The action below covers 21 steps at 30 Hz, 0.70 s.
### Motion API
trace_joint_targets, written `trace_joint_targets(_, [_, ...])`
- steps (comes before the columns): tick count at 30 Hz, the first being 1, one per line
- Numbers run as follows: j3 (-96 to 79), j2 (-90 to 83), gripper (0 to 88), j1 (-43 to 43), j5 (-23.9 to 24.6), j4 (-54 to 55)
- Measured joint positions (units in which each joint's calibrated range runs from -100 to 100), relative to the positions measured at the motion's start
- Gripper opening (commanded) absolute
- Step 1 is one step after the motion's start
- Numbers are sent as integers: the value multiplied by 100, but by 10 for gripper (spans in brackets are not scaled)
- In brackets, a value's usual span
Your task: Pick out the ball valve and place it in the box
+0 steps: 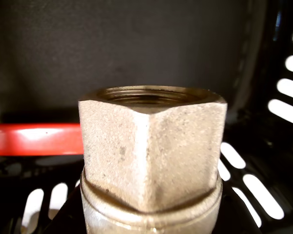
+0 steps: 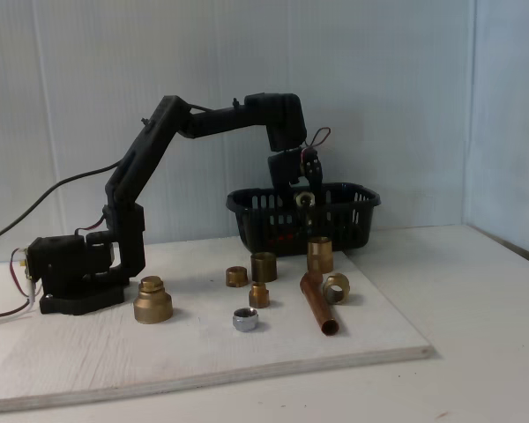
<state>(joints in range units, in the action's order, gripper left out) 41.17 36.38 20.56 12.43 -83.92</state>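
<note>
White walls back a pale plywood surface (image 2: 203, 352) carrying the arm and loose plumbing parts.

Item: ball valve (image 1: 151, 156), one. Brass hexagonal threaded end faces the wrist view; red lever handle (image 1: 36, 139) runs off to the left. It hangs over or just inside the box (image 2: 353, 225), whose dark floor and slotted wall lie behind it. Judged heavy for its size, rigid, not fragile; smooth metal likely to slip under a light pinch. Best hold: across the round body or hex flats, not the lever, which would pivot.

Item: end effector (image 2: 306, 196), one. Poised at the box rim in the fixed view. Appears closed around the valve body, though the fingers themselves are not clearly visible.

Item: box, one. Black slotted basket at the rear of the board.

Item: plain brass fittings, six counted in the fixed view, including the large one (image 2: 152, 300) near the arm base.

Item: copper pipe (image 2: 317, 304), one, touching or just beside a brass ring.

Item: silver nut (image 2: 245, 320), one.
</note>
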Motion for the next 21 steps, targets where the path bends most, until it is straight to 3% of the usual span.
trace_joint_targets(3, [0,25,27,0,0,69])
trace_joint_targets(9, [0,25,202,0,-5,129])
trace_joint_targets(21, [245,-8,207,15,5,138])
